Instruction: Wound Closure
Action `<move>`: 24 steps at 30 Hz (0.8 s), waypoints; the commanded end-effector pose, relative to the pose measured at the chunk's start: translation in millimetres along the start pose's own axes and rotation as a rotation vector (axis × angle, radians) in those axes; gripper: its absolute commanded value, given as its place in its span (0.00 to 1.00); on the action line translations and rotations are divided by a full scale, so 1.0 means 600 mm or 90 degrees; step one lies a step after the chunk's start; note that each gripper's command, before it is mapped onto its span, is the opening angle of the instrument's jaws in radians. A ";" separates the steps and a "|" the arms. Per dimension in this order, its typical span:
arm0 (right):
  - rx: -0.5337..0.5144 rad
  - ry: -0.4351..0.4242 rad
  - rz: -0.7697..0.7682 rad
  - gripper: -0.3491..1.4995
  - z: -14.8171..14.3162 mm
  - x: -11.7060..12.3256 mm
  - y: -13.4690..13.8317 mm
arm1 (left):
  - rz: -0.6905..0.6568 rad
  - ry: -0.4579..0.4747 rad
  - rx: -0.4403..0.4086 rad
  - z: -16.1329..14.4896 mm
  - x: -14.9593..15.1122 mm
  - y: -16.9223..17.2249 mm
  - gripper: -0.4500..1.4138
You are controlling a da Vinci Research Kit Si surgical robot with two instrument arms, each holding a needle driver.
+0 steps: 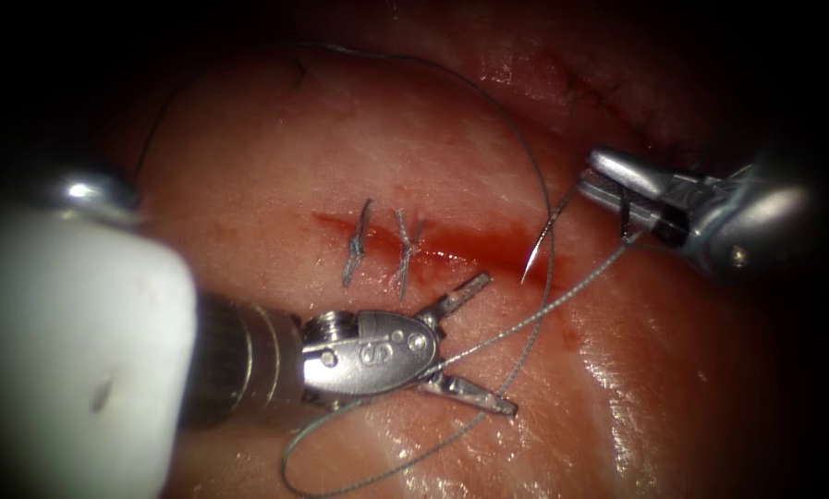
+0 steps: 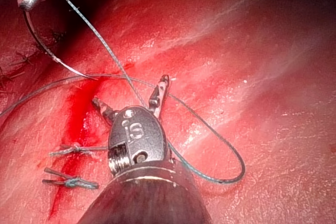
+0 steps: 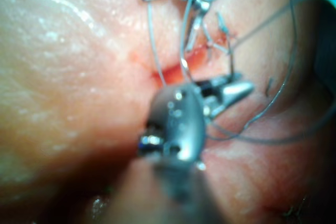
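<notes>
The cut (image 1: 451, 242) runs across the tissue (image 1: 275, 157), with two tied stitches (image 1: 357, 242) (image 1: 405, 254) at its left part. My right tool (image 1: 588, 177) is shut on the curved needle (image 1: 545, 236) near its tail end. The needle's point sits at the tissue by the cut's right end; I cannot tell whether it has entered. My left tool (image 1: 490, 344) stands wide open below the cut, holding nothing. A strand of thread (image 1: 543, 310) passes between its jaws. In the left wrist view the open left tool (image 2: 131, 95) lies beside the needle (image 2: 47, 51).
The thread (image 1: 414, 63) sweeps in a long loop over the far tissue and curls back at the near edge (image 1: 340, 485). Red fluid (image 1: 488, 249) pools in the open right part of the cut. An older row of dark stitches (image 1: 617, 97) lies at the far right.
</notes>
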 end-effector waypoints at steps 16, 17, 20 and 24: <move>0.014 -0.011 -0.079 0.00 0.0058 -0.0035 -0.0024 | -0.090 -0.133 -0.047 -0.0007 -0.0040 0.0020 0.60; 0.017 -0.012 -0.080 0.00 0.0062 -0.0039 -0.0028 | -0.093 -0.135 -0.047 -0.0008 -0.0042 0.0018 0.60; 0.021 -0.015 -0.092 0.00 0.0069 -0.0054 -0.0038 | -0.100 -0.140 -0.049 -0.0011 -0.0053 0.0014 0.58; 0.023 -0.013 -0.125 0.00 0.0070 -0.0064 -0.0045 | -0.104 -0.147 -0.050 -0.0012 -0.0066 0.0011 0.58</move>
